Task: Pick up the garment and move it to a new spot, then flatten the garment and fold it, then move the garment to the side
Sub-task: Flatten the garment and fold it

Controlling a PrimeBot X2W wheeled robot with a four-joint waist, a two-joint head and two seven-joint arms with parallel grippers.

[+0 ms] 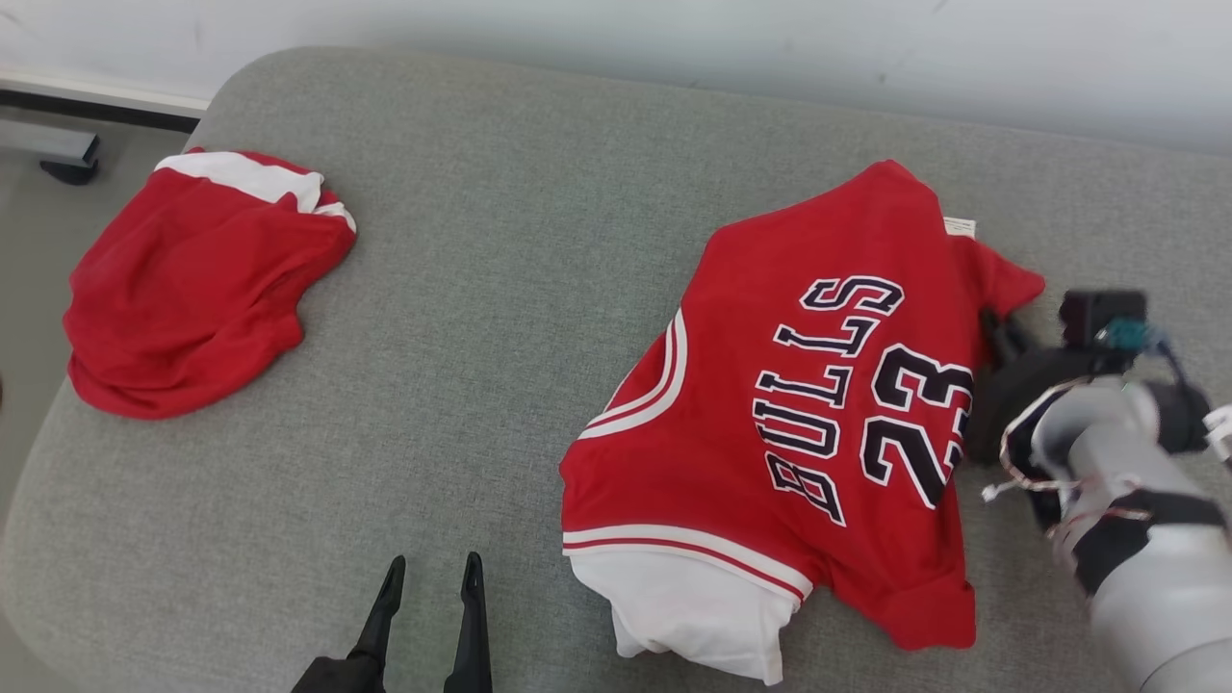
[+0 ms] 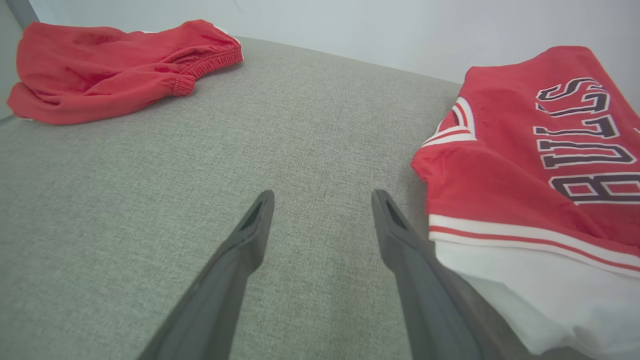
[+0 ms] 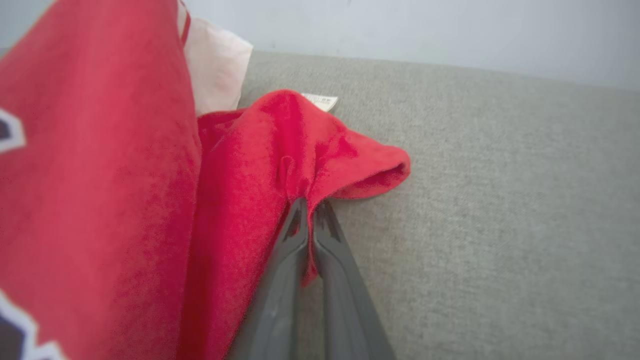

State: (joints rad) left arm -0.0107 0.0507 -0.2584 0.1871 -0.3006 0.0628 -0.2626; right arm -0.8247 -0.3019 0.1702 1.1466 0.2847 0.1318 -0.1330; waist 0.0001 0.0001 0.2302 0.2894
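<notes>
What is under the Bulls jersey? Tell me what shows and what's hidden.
White fabric sticks out from under the jersey at its striped hem, on the grey cushion. How far it runs beneath, and anything else there, is covered by red cloth.

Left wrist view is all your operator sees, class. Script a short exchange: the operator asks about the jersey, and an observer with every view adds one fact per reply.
Operator: What is the other arm doing?
Observer: The right claw is shut on a fold at the edge of the jersey.
Operator: What is printed beside the BULLS lettering?
Observer: The number 23.
</notes>
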